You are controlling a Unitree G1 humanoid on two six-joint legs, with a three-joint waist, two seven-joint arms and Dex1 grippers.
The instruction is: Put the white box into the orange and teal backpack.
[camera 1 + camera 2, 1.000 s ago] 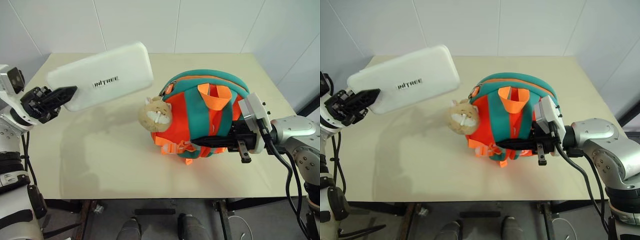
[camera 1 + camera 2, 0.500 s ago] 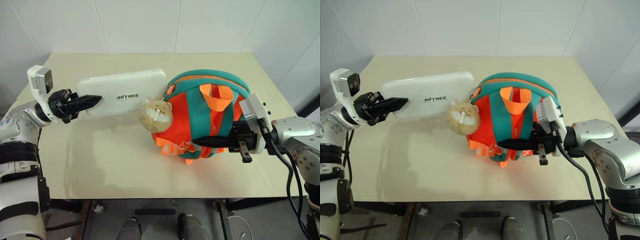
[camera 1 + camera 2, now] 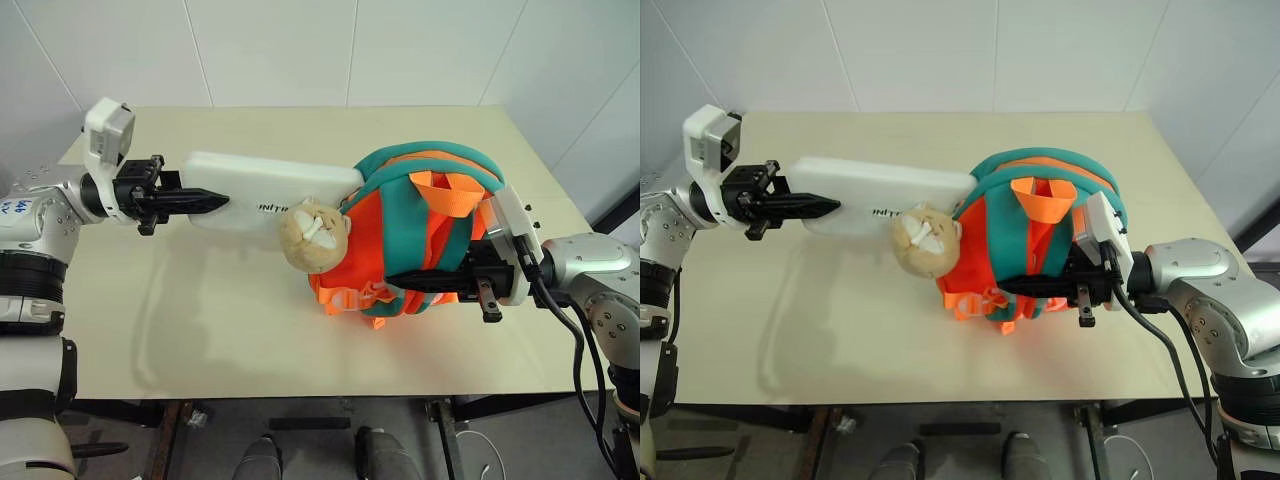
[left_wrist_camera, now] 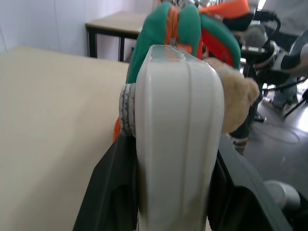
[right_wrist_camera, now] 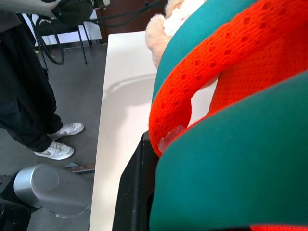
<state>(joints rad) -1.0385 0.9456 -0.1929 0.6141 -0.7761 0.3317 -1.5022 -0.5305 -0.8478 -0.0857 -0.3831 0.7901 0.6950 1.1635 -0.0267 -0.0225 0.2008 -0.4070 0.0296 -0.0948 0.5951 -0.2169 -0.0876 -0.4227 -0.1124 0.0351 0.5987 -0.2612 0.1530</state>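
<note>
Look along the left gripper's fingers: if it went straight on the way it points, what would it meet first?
The left gripper, shut on the box, points level toward the backpack. The box's far end would meet the backpack's teal edge first, seemingly touching it already, with the plush toy just beside that line; depth is unclear.

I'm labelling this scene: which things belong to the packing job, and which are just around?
Job:
white box, clamped in the left claw
orange and teal backpack, gripped by the right claw

Just around:
beige plush charm hanging on the backpack
table
</note>
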